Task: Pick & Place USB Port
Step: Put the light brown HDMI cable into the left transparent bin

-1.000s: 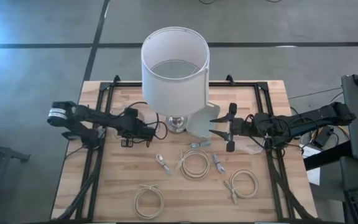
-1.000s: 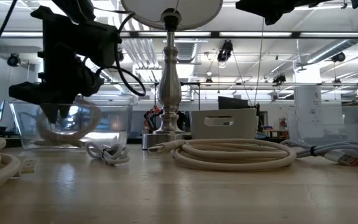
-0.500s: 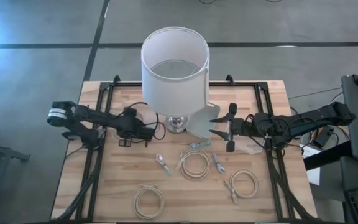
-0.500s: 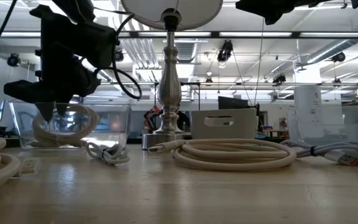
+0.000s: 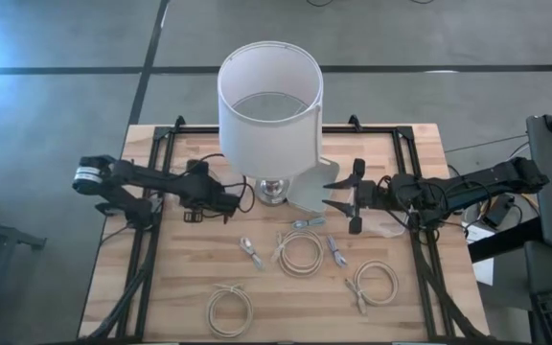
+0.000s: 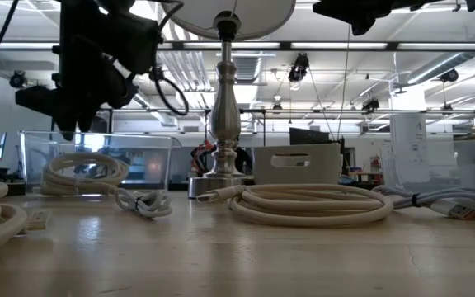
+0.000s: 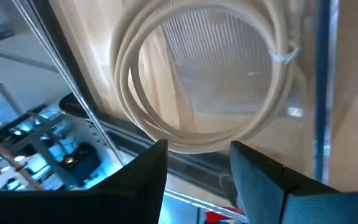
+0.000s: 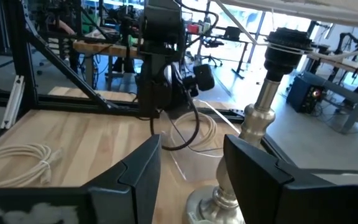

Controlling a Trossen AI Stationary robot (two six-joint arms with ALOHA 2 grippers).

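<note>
Left gripper (image 6: 72, 124), jaws open and empty, hangs above the clear bin (image 6: 97, 163) holding a coiled USB cable (image 7: 204, 81); it should rise straight clear of the rim, while the right gripper (image 5: 353, 196), jaws also open, waits beside the lamp (image 5: 270, 105).

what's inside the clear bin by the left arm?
One coiled white cable lies flat on the clear bin's floor, with the open left gripper above it. Its plug ends can't be made out.
</note>
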